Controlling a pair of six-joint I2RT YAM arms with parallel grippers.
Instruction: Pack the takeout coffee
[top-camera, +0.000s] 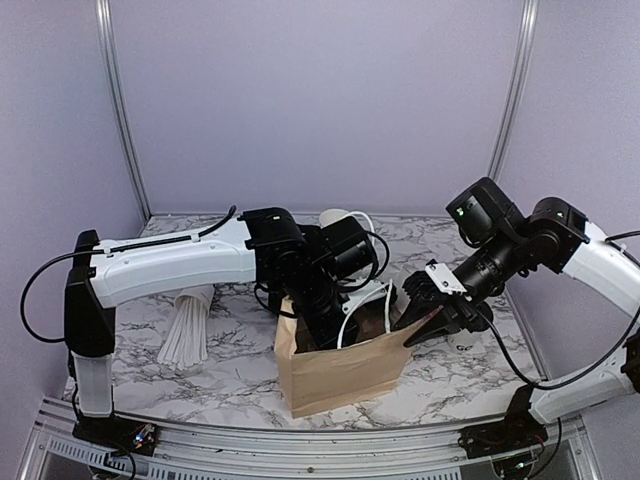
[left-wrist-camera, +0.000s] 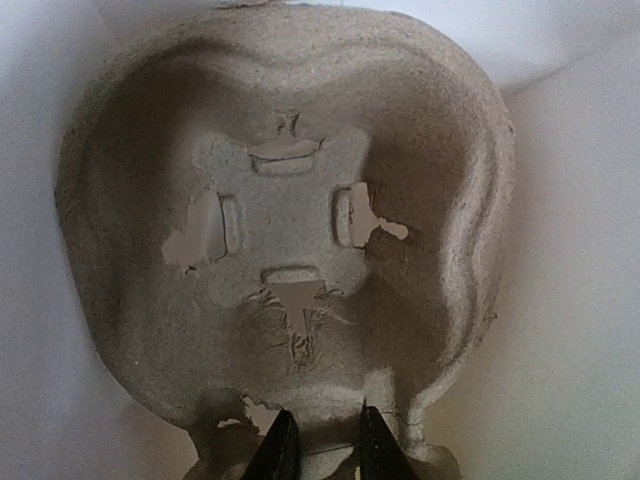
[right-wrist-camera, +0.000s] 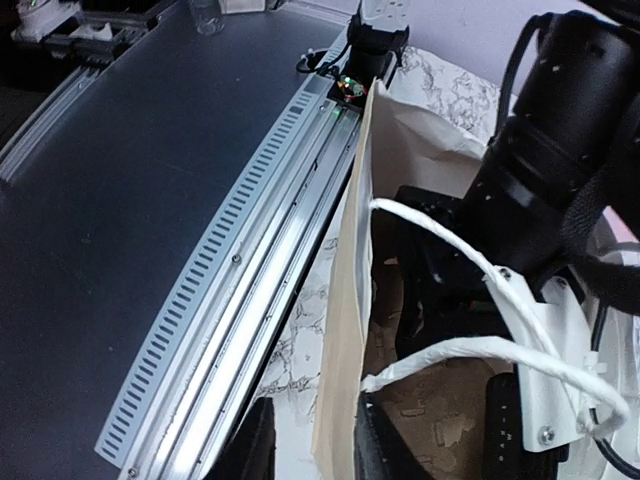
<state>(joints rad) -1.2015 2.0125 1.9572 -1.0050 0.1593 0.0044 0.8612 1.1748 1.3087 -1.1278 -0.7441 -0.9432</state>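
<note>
Both wrist views show the rough moulded-pulp carrier (left-wrist-camera: 300, 200), the left fingers (left-wrist-camera: 280, 452) opening over its narrow middle. In the right wrist view the right fingers (right-wrist-camera: 250, 445) straddle the smooth brown paper bag (right-wrist-camera: 340, 330) wall; they do not grip it. From above, a takeout coffee cup (top-camera: 462, 341) stands on the marbled worktop (top-camera: 230, 360) at the bag's 3 o'clock, behind the right fingers.

coffee cup (top-camera: 463, 343) | white, black print | on table, right of bag (top-camera: 340, 375), mostly hidden

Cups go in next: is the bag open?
Open: right gripper stands open astride bag wall; left gripper is opening at carrier inside it.
</note>
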